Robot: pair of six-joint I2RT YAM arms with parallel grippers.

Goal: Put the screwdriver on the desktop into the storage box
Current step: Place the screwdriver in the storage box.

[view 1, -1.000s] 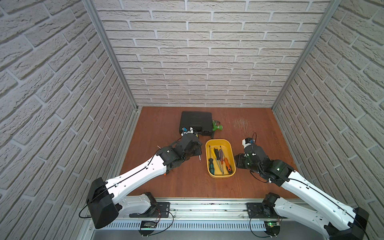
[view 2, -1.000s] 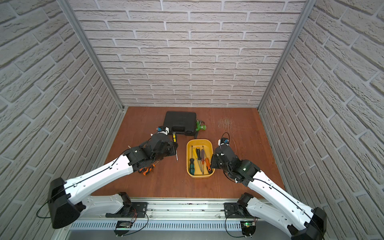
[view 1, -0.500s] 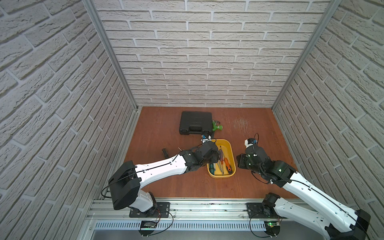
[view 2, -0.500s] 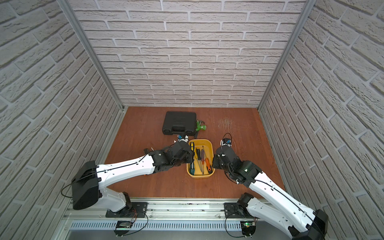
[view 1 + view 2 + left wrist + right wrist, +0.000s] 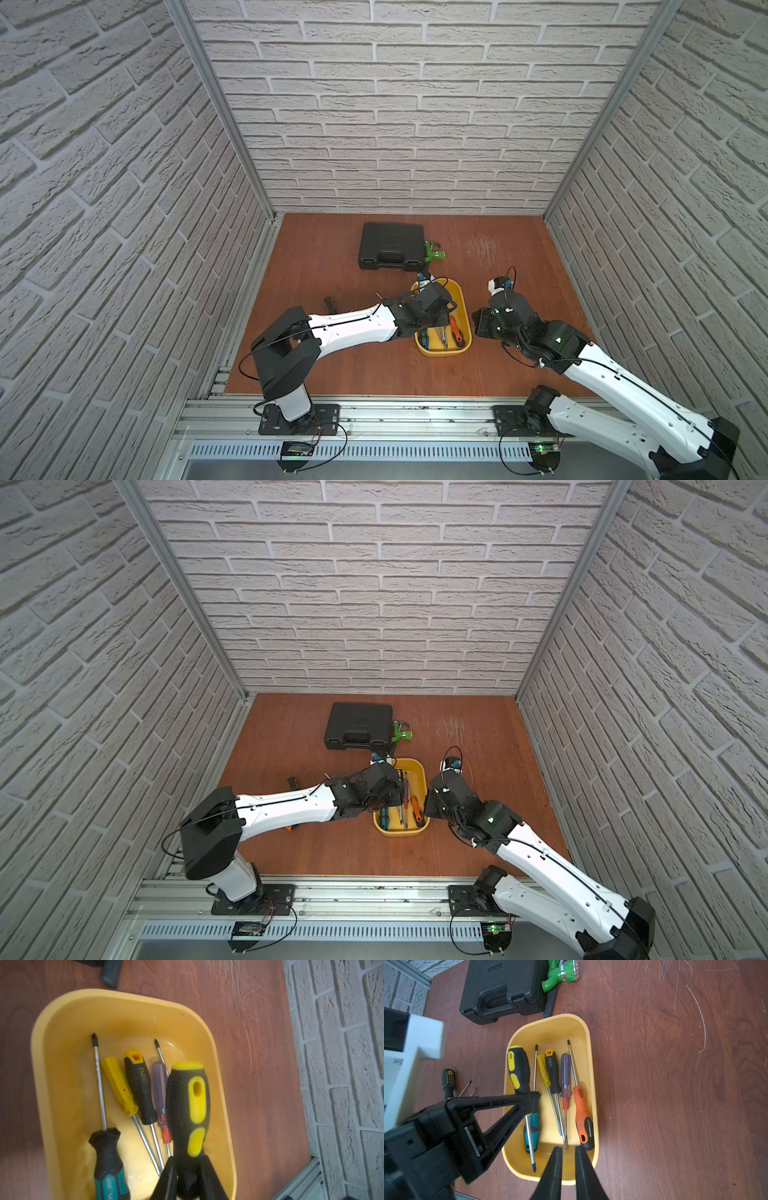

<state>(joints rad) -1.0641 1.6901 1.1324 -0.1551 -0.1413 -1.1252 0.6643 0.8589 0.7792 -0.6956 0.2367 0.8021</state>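
Observation:
My left gripper (image 5: 188,1159) is shut on a black-and-yellow screwdriver (image 5: 188,1105) at the neck of its handle. It holds it lengthwise over the left side of the yellow storage box (image 5: 464,299), just above the tools lying inside. In the right wrist view, this screwdriver (image 5: 518,1070) has its shaft pointing toward the box's near end. My right gripper (image 5: 568,1150) hovers at the near right end of the storage box (image 5: 588,1047), slightly open with nothing between its fingers. More screwdrivers lie on the desktop (image 5: 332,257), among them a stubby black-and-yellow one (image 5: 448,1080).
Several screwdrivers lie in the box: teal (image 5: 532,1126), yellow, black, purple and orange (image 5: 581,1111). A black tool case (image 5: 390,245) and a green nozzle (image 5: 434,254) stand behind the box. Brick walls close in three sides.
The left arm swung right from the desktop near the tool case to over the box, carrying the black-and-yellow screwdriver. The right arm has barely moved.

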